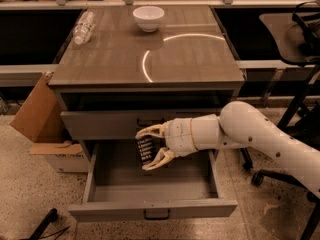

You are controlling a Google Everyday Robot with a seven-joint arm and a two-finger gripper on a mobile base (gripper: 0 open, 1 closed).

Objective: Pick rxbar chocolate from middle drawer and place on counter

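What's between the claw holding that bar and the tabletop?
Camera view: the upper drawer's front lies between the counter and the gripper, holding the rxbar chocolate over the middle drawer.

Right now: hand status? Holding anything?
Hand: closed on the chocolate bar, over the open drawer.

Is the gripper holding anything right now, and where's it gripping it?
Yes: the gripper holds the rxbar above the open drawer, one finger at each end of it.
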